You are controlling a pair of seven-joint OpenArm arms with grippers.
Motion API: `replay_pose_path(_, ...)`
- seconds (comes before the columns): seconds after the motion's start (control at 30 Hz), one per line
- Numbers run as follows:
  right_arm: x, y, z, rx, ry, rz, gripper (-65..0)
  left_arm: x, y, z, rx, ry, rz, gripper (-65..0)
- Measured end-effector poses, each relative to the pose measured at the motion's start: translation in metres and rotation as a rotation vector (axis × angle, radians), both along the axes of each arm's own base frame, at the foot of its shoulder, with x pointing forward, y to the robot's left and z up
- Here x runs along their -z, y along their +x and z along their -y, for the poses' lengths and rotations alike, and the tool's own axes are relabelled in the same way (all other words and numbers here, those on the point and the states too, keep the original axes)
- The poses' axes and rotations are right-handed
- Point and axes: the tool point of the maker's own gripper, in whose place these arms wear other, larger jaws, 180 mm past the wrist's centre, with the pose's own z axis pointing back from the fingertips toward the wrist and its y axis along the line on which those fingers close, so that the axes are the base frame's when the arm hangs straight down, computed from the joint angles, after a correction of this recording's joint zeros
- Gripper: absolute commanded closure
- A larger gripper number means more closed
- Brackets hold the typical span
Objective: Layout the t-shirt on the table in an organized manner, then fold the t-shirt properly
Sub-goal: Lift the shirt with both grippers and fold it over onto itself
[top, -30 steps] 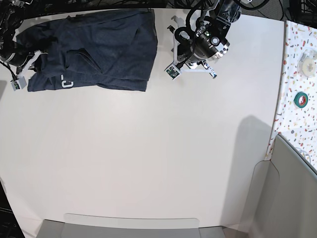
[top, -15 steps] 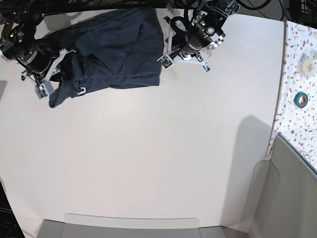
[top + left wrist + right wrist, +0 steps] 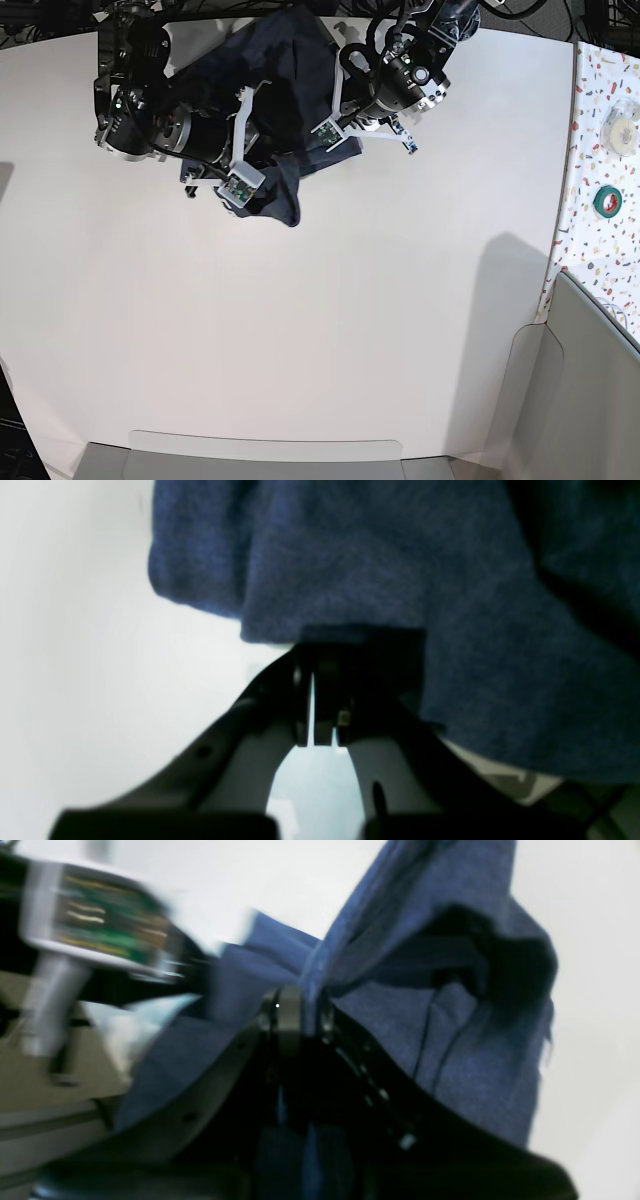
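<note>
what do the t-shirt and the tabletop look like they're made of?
t-shirt: soft knit, probably cotton jersey; heathered navy with a fuzzy matte surface, draping in limp folds where the right gripper pinches it.
table: smooth, matte white; likely laminate or painted board, can't tell which. It shows soft shadows, no sharp reflections, no grain.

Both arms reach in at the far edge of the worktop (image 3: pixel 300 330), close together. The left gripper (image 3: pixel 320 680) has its jaws pressed together, hovering empty over the t-shirt's edge. The right gripper (image 3: pixel 300 1010) is clamped on bunched cloth, wrist tilted.
</note>
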Motion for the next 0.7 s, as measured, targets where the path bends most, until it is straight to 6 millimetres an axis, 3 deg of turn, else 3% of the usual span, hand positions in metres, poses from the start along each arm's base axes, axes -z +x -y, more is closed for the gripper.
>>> replay_pose_path(0.27,0.018,-0.013,-0.018,-0.108,-0.139,0.018,0.0,0.007,0.002,0.007,-0.015,-0.016,-0.013,0.0)
replay_pose_path(0.7,0.048,-0.023,-0.021,-0.200,-0.401,0.079,0.0,0.005,0.013,0.001,-0.046,-0.024,-0.004,0.0)
